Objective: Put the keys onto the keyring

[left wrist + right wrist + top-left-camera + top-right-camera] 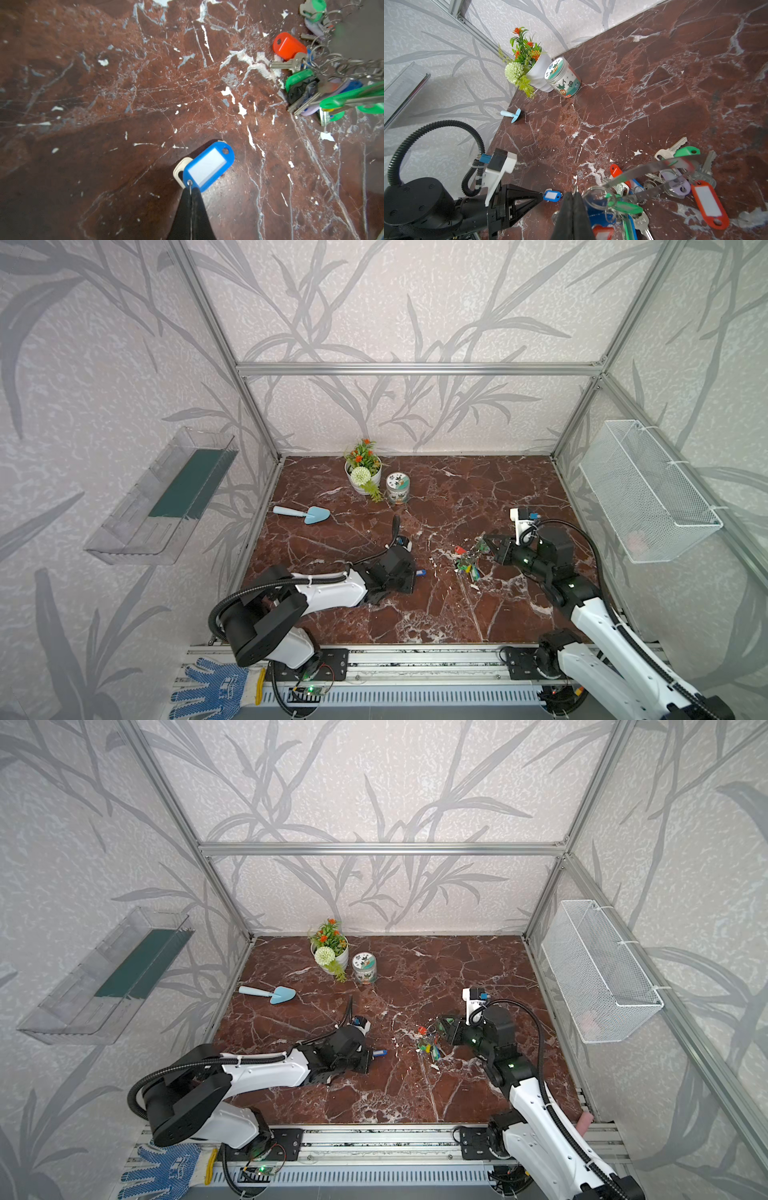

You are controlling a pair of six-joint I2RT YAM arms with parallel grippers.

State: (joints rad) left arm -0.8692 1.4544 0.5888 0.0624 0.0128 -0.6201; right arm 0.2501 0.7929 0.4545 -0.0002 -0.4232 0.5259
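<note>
My left gripper is shut on the small split ring of a blue key, a tag with a white label window, low over the marble; a pale tag sits behind it. Both top views show this blue key poking out of the left gripper. My right gripper is shut on the rim of the grey metal keyring, tilted up off the table. A bunch of keys hangs from it: green, red, lilac and blue tags with metal keys. The blue key is a short gap left of the bunch.
A white flower pot and a printed jar stand at the back. A light blue trowel lies at the back left. A wire basket hangs on the right wall, a clear shelf on the left wall.
</note>
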